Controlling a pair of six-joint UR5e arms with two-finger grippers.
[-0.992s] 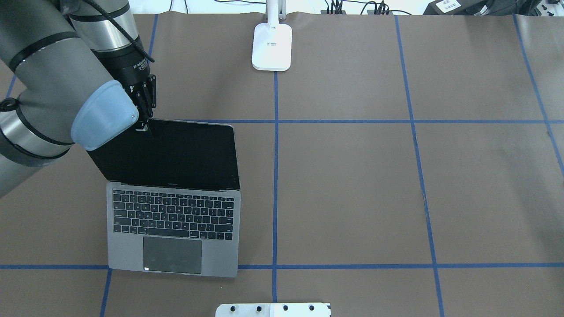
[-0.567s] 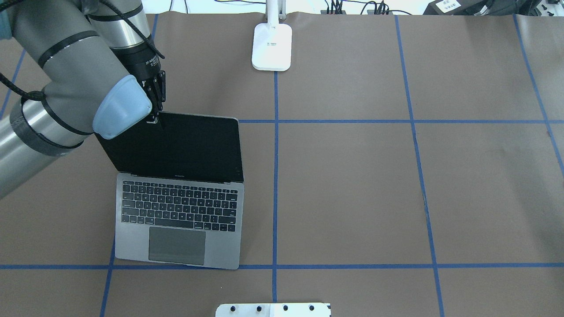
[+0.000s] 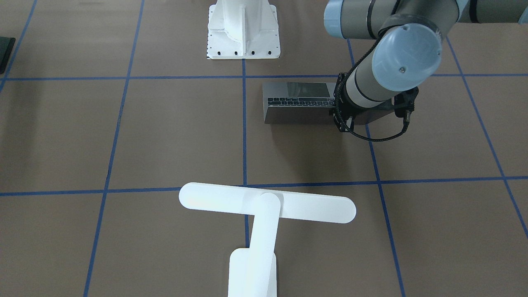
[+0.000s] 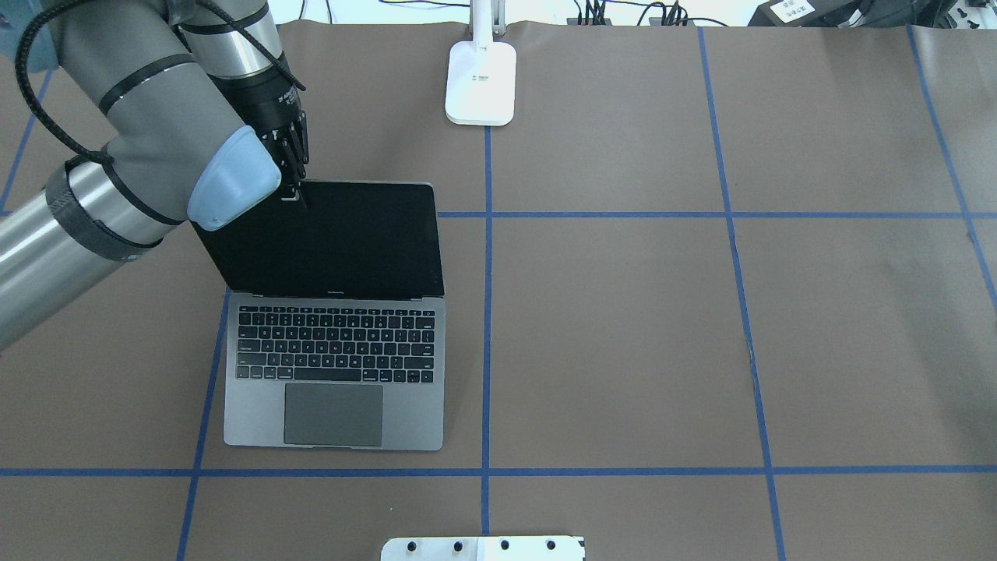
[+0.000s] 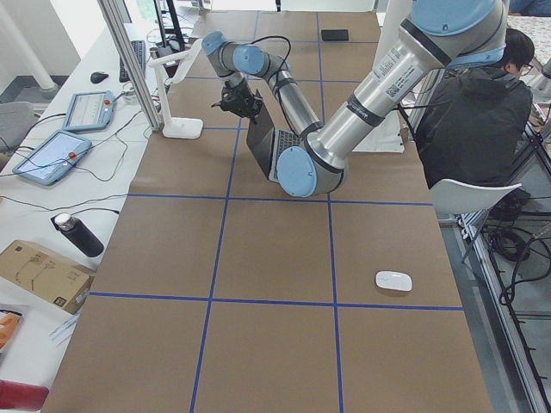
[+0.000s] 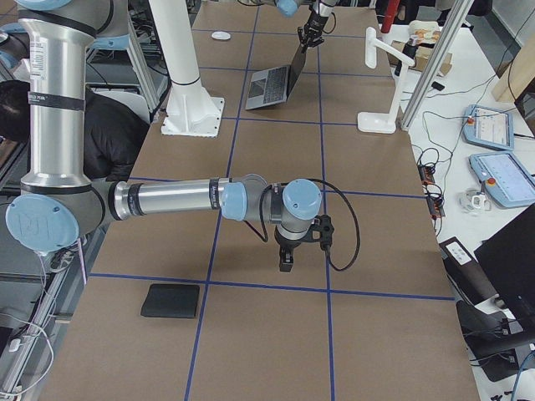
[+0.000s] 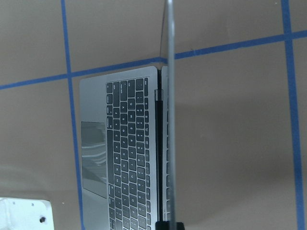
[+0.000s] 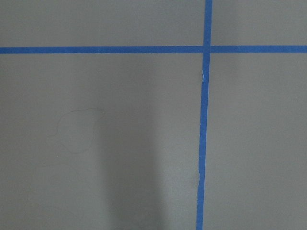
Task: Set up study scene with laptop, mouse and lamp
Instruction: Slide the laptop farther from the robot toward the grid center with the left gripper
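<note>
A: While the laptop (image 4: pixel 335 374) hangs open, where is it?

B: Left of centre in the overhead view. Its base hangs a little over the table (image 4: pixel 623 327), just above the lower blue tape line (image 4: pixel 623 471) and left of the middle vertical line. The screen is dark and leans back toward the top of the frame.

A: And the left gripper (image 4: pixel 294 195)?

B: It pinches the lid's top edge near its middle. In the left wrist view the lid shows edge-on, a thin line running down into the jaws at the bottom of the frame, with the keyboard to its left.

A: Where's the lamp (image 4: pixel 480 82)?

B: At top centre of the overhead view, base on the table's far edge and well apart from the laptop. In the front-facing view its T-shaped head fills the lower middle.

A: The mouse (image 5: pixel 393 280)?

B: At lower right in the left side view, alone on the brown surface and well apart from the laptop.

A: The right gripper (image 6: pixel 285 261)?

B: The right side view shows it, pointing down close above the table at mid-frame, near a tape line. Its fingers are spread. Its wrist camera shows only brown surface and crossing tape. A black pad (image 6: pixel 170 301) lies at lower left of that side view.
</note>
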